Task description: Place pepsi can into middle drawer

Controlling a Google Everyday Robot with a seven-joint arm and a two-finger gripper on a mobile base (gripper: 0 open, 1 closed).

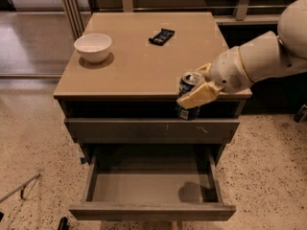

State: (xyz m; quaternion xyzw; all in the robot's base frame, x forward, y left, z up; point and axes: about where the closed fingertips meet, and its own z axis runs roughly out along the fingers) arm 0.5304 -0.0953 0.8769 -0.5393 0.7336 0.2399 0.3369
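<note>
The white arm reaches in from the right, its gripper at the front edge of the tabletop, jaws clamped on the pepsi can, which hangs just past that edge in front of the scuffed closed drawer front. Below, the middle drawer stands pulled out, its grey floor open beneath the can; the white bowl and black bar sit well apart from the gripper
</note>
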